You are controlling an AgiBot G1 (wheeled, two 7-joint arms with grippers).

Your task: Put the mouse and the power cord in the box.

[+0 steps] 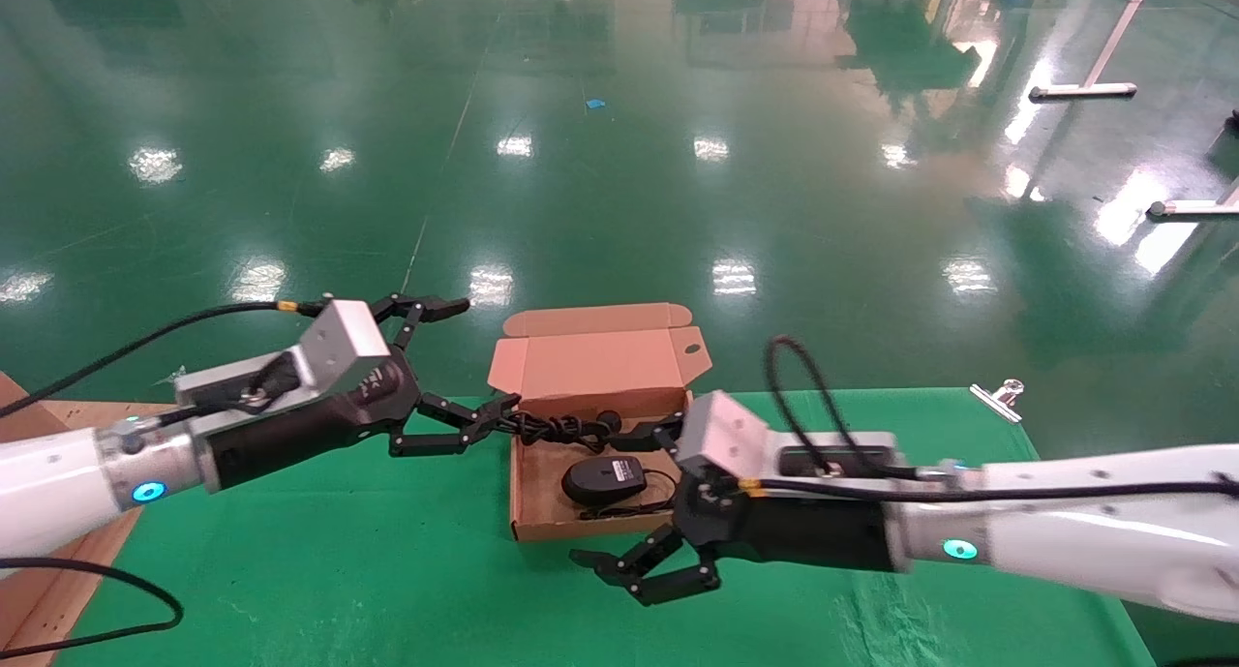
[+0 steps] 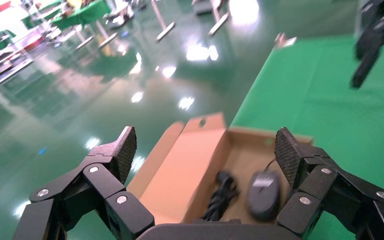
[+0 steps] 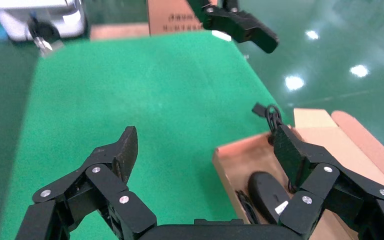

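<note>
The brown box (image 1: 528,498) sits open on the green table, its lid (image 1: 595,362) standing up at the far side. Inside lie the black mouse (image 1: 603,478) and, along the back wall, the bundled power cord (image 1: 557,427). My left gripper (image 1: 487,357) hovers open at the box's left back corner, holding nothing. In its wrist view the cord (image 2: 221,195) and mouse (image 2: 263,192) lie below the spread left gripper (image 2: 205,145). My right gripper (image 1: 615,498) is open at the box's right front corner. Its wrist view shows the mouse (image 3: 270,192) beside the empty right gripper (image 3: 205,145).
A silver binder clip (image 1: 997,396) lies at the table's far right edge. A brown cardboard piece (image 1: 39,551) borders the green cloth (image 1: 871,599) on the left. Beyond the table's far edge is glossy green floor.
</note>
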